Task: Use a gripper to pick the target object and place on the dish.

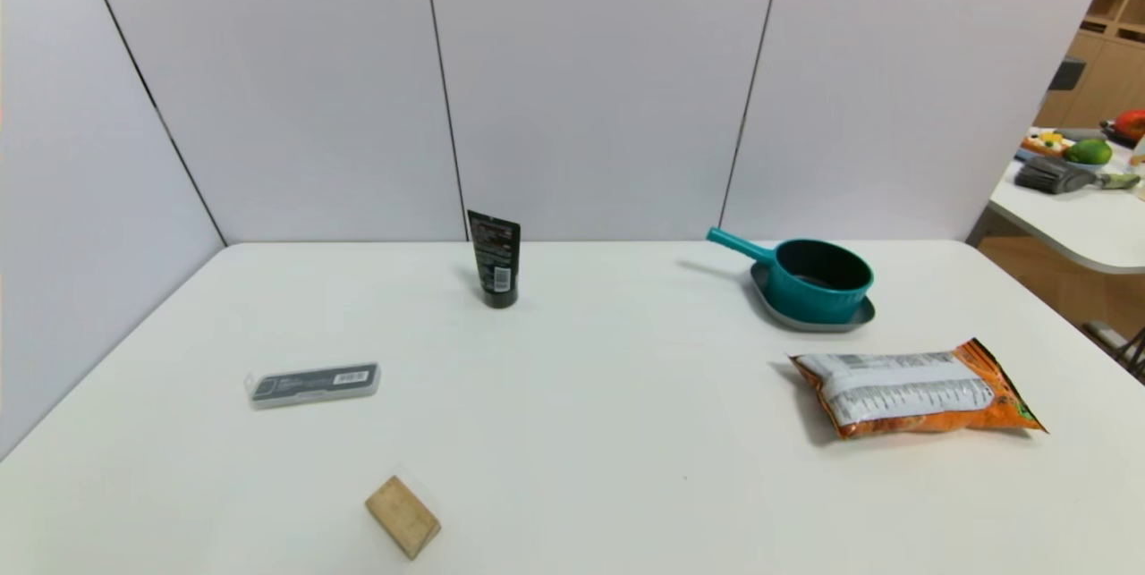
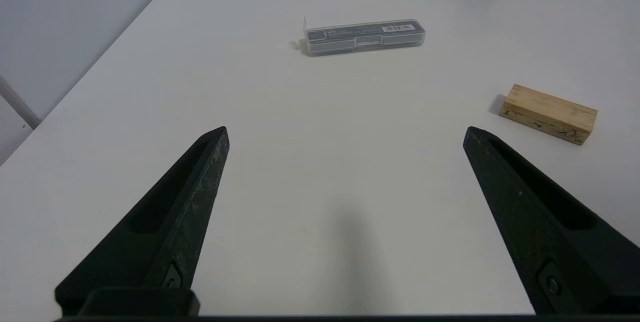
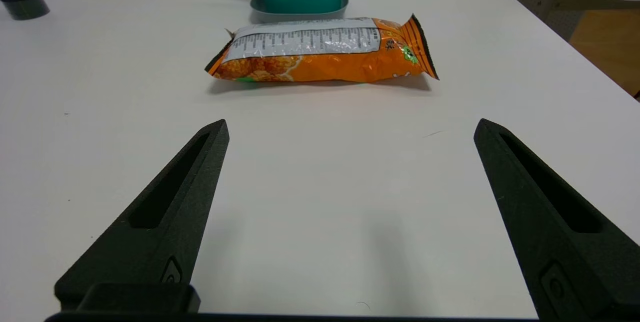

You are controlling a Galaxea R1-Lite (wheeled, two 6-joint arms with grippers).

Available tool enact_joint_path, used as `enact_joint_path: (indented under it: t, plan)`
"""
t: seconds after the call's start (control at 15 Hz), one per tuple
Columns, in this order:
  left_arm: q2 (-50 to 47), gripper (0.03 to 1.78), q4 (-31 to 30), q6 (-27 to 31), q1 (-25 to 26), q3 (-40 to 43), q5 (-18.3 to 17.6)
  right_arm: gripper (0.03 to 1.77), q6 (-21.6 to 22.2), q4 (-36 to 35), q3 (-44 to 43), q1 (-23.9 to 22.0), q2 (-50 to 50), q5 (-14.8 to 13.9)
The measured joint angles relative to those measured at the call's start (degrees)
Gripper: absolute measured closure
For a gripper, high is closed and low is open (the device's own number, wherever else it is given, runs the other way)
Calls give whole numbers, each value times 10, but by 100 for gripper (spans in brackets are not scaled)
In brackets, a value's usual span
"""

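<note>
Teal saucepan (image 1: 818, 280) seated upright on the grey dish (image 1: 809, 322), far right on the white table (image 1: 626, 432), handle pointing left and slightly away. Appears centred within the rim, though hard to confirm from this angle. Straight ahead of the right gripper (image 3: 351, 123), well apart from it, with the orange snack bag (image 1: 912, 387) lying crosswise between the two, its long axis running left to right. Right gripper spread wide and holding nothing, low over the near right of the table. Left gripper (image 2: 346, 130) likewise spread wide and empty, over the near left, facing a grey plastic case (image 2: 364, 36) and a wooden block (image 2: 549, 113); much farther from the pan, with the black tube (image 1: 495, 257) standing at the far middle. Neither gripper visible from the head camera, so both probably pulled back to the near edge. Judged from how things lie: placing done, nothing left but to stay clear. Should any further reach be needed, clearly the right arm's job, going forward and over the bag rather than through it, then down onto the far rim or the handle.
</note>
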Motion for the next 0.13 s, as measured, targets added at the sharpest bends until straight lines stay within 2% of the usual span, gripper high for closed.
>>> enact_joint_path:
  t: [0.13]
  plan:
    - [0, 12, 0, 0, 0, 0, 0, 10, 0, 0, 0, 0, 0, 0]
